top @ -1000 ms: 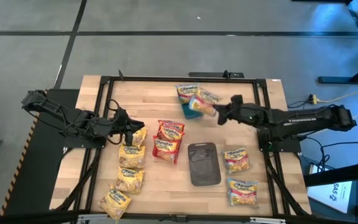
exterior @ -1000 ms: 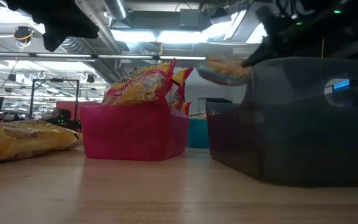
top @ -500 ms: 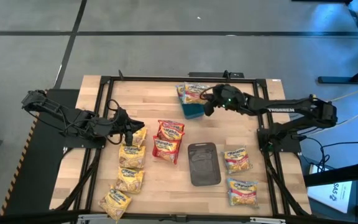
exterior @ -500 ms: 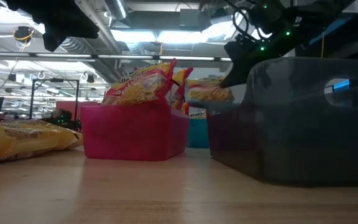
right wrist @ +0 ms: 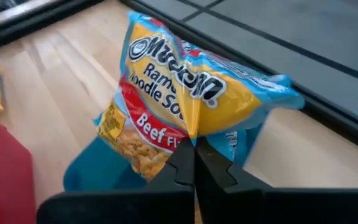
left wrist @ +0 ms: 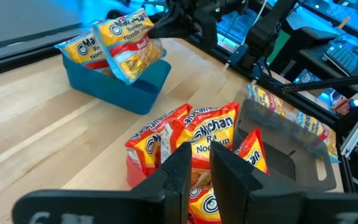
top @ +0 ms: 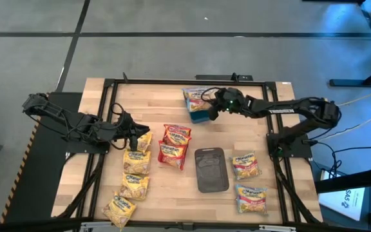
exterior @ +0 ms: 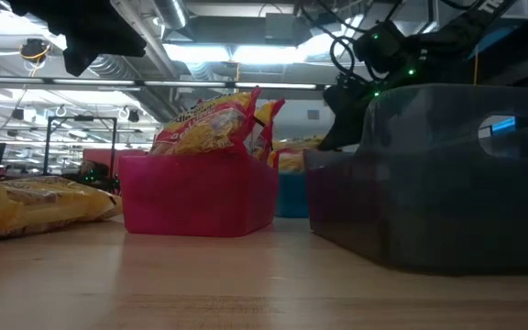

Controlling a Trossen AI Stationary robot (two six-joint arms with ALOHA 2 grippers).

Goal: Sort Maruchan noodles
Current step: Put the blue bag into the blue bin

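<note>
While the right gripper [right wrist: 194, 163] pinched the crinkly blue-and-yellow beef ramen packet [right wrist: 188, 106] over the teal plastic bin [top: 200, 115] near the table's far edge, it looked light and floppy; edge grip's probably best. Left gripper [left wrist: 196, 163] sat partly open, empty.

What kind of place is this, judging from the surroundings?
Probably a robotics lab or workshop: a wooden table in a black frame on a bare grey concrete floor, with exposed ceiling ducts and strip lights overhead.
</note>
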